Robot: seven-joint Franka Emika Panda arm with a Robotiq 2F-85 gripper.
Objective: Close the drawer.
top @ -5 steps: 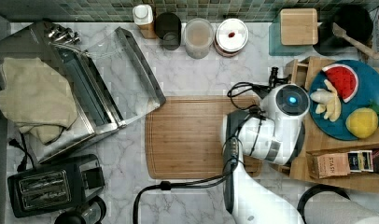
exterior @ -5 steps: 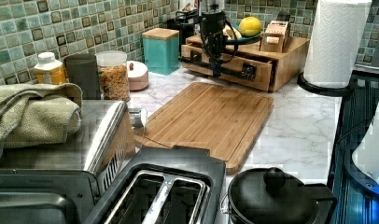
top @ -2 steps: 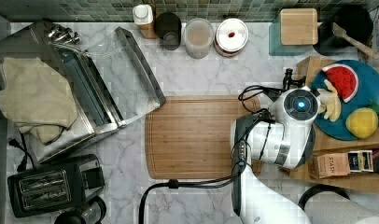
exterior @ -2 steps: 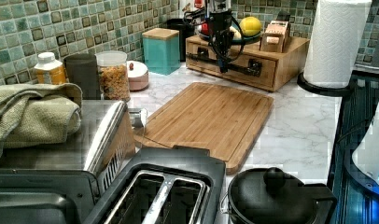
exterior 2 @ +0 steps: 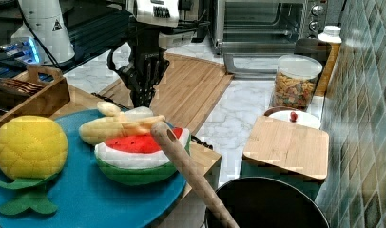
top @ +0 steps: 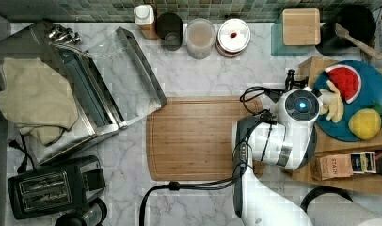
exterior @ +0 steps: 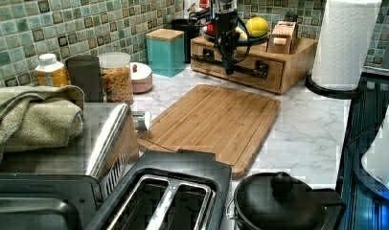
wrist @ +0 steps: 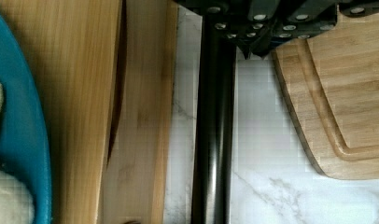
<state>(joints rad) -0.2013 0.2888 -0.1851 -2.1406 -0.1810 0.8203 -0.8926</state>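
Observation:
The drawer (exterior: 236, 65) sits in a light-wood box (exterior: 283, 72) at the back of the counter, its front nearly flush with the box. A black bar handle (wrist: 214, 135) runs along the drawer front (wrist: 141, 121), and a thin dark gap separates that front from the box top (wrist: 71, 93). My gripper (exterior: 229, 71) points down at the handle, shut with nothing held, its tip (wrist: 246, 50) against the handle's side facing the cutting board. From the right view the gripper (exterior 2: 142, 99) stands just beyond the box edge. The arm's wrist (top: 299, 106) covers the drawer from above.
The cutting board (top: 198, 139) lies in front of the box. A blue plate (top: 354, 132) with toy fruit rests on the box top. A paper towel roll (exterior: 343, 43), teal canister (exterior: 165, 52), jars (exterior: 117, 76), toaster (exterior: 159, 196) and black pot (exterior: 283, 203) stand around.
The drawer stuck out from the box a second ago and has slid in. My gripper moved with it toward the box, to the top view's right.

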